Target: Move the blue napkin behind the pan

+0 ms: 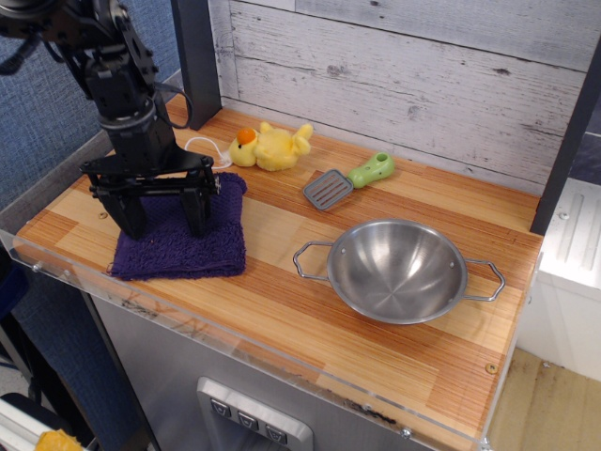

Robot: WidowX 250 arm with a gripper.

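Observation:
The blue napkin (188, 246) lies flat on the left part of the wooden counter, a dark purple-blue fuzzy square. My gripper (165, 225) is open, its two black fingers spread wide and pointing down, with the fingertips (199, 224) on or just above the napkin's middle. The pan (396, 271), a shiny steel bowl with two wire loop handles, sits to the right of the napkin near the counter's front. The napkin and the pan are apart.
A yellow plush duck (270, 146) and a grey spatula with a green handle (349, 180) lie along the back, between the napkin and the wall. A dark post (195, 56) stands at the back left. The counter's front edge (235, 348) has a clear lip.

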